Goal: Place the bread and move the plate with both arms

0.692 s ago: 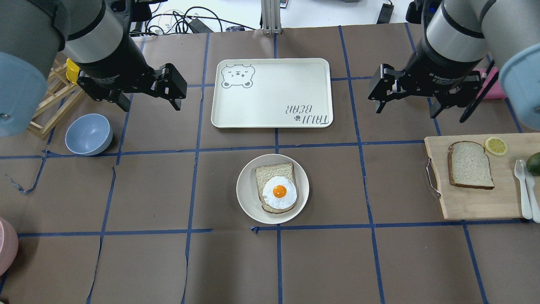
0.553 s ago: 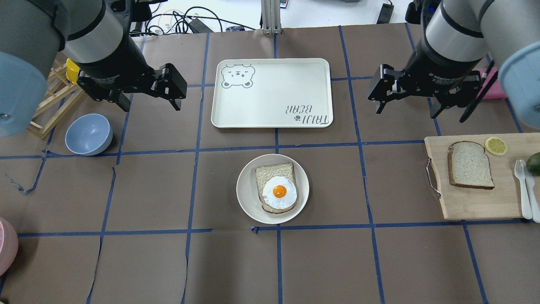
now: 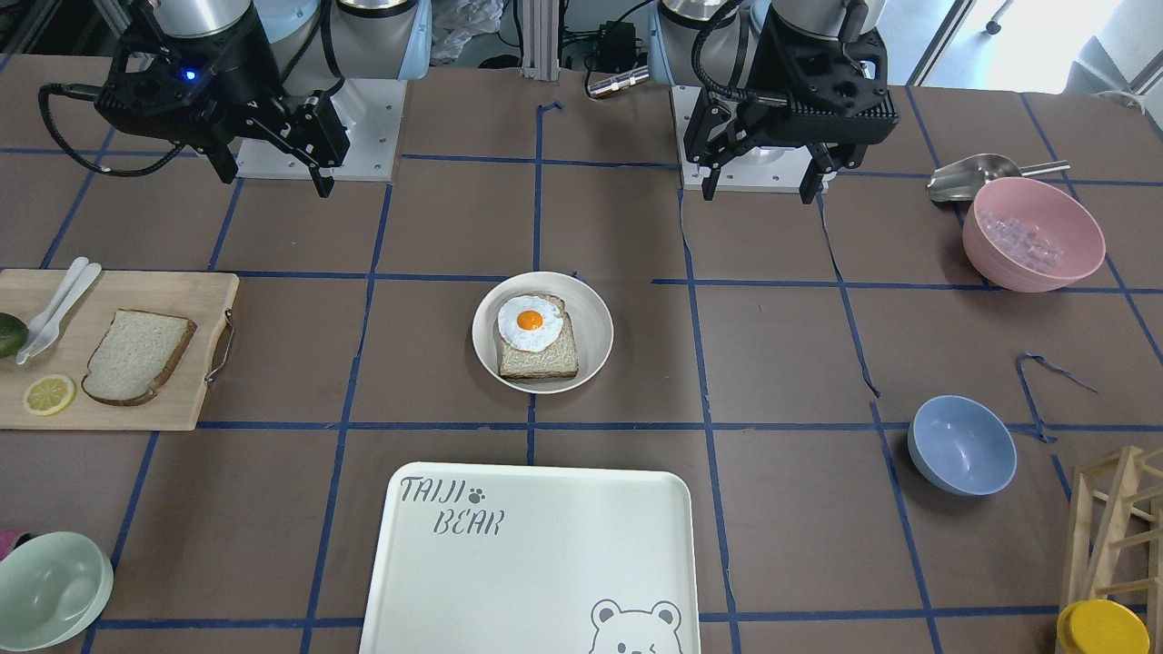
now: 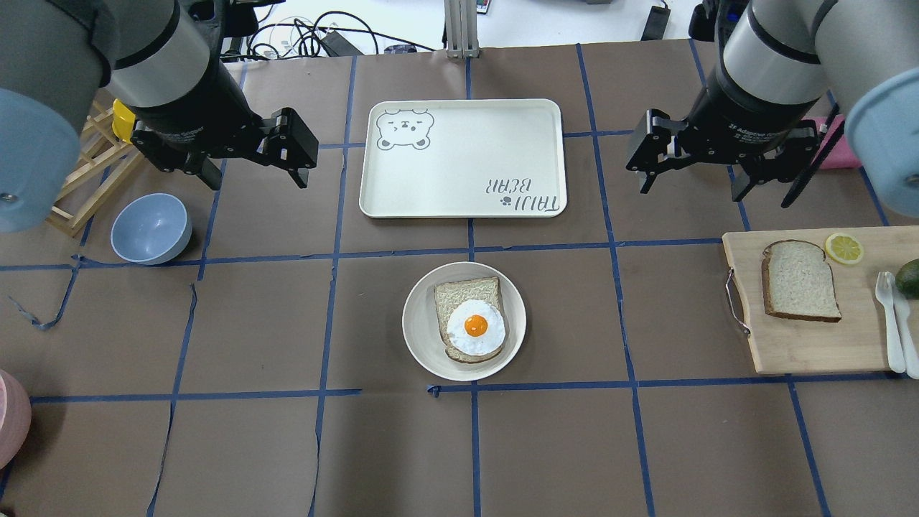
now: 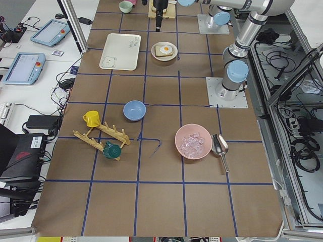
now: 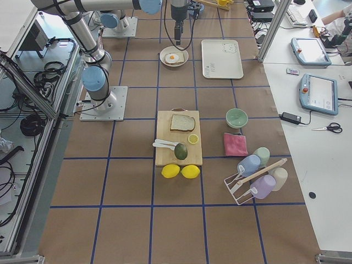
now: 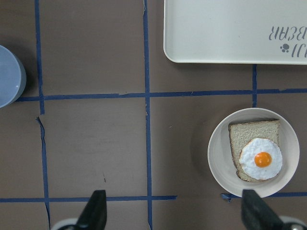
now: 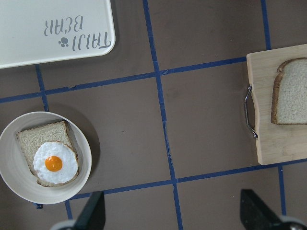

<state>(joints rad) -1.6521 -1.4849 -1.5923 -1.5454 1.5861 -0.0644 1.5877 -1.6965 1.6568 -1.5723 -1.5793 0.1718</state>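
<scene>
Both spread wide, left claw (image 4: 257, 179), right claw (image 4: 691, 191)

Bread (image 8: 291, 91) partly beyond right wrist view's edge; tray (image 3: 545, 563) beyond front-facing view's bottom edge.

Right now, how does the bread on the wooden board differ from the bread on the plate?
The board bread is bare; the plate bread carries a fried egg. The board bread has one rounded end; the plate bread looks squarer. One lies on the cutting board, the other on the plate. Both lie flat.
</scene>
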